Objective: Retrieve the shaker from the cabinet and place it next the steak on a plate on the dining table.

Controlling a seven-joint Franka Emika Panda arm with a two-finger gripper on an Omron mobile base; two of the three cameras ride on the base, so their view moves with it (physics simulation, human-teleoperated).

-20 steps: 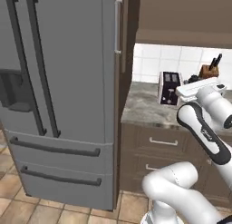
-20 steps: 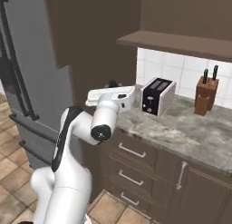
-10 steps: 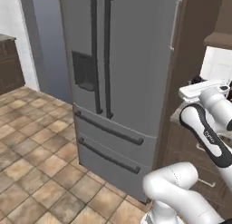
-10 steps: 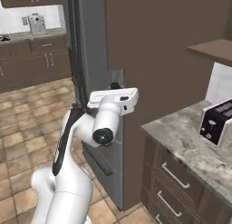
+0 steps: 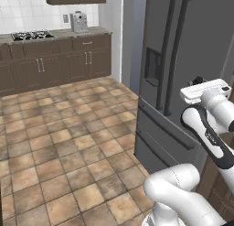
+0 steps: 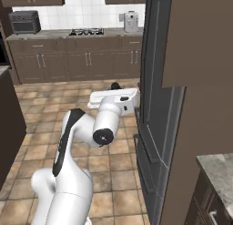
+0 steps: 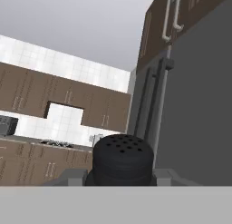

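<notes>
- The shaker sits between the two fingers of the pincer, seen in the hand view; its black perforated top rises above them, upright relative to the hand.
- The pincer is closed narrow on the shaker, a finger pressing each side of its lower body.
- In the left base view the shaker's top shows as a small black knob just above the white hand, held in the air well above the floor.
- In the right base view the same black knob pokes up behind the hand, just left of the fridge.
- The hand is carried level at the end of the arm, close beside the grey fridge doors, not touching them as far as can be told.
- Across the tiled floor runs a row of brown lower cabinets with a grey countertop bearing a stove top and a small silver appliance.
- A microwave stands at the far left of that row.
</notes>
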